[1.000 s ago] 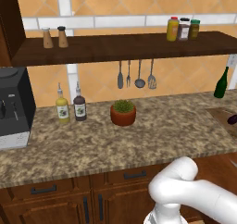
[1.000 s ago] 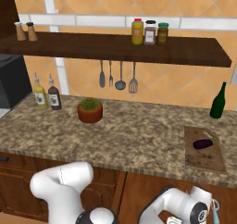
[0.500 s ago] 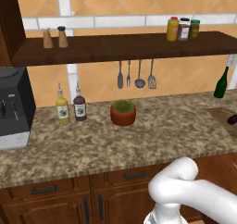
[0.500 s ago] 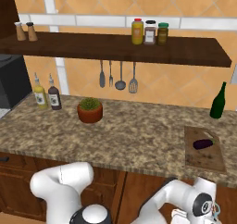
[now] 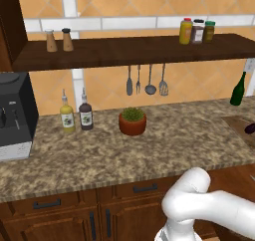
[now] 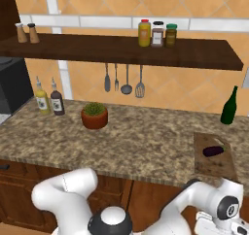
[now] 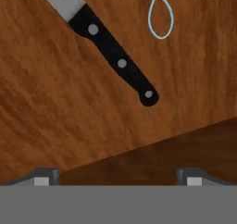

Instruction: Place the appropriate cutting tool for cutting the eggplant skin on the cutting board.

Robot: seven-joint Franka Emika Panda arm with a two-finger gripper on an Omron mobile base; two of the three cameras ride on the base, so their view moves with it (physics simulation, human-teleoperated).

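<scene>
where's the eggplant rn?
The eggplant lies on the cutting board at the counter's right end in the right base view, below the green bottle.

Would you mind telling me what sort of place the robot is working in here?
A home kitchen, rendered. A speckled stone counter runs over wooden cabinets, utensils hang on hooks under a shelf of jars, and an eggplant lies on a cutting board. A knife lies on a wooden surface.

Even, warm, rendered light fills the kitchen, with no glare and no visible source. A soft shadow lies under the shelf (image 5: pixel 134 51) on the tiled wall. The close hand view is slightly soft, the knife (image 7: pixel 113 56) casting almost no shadow.
</scene>
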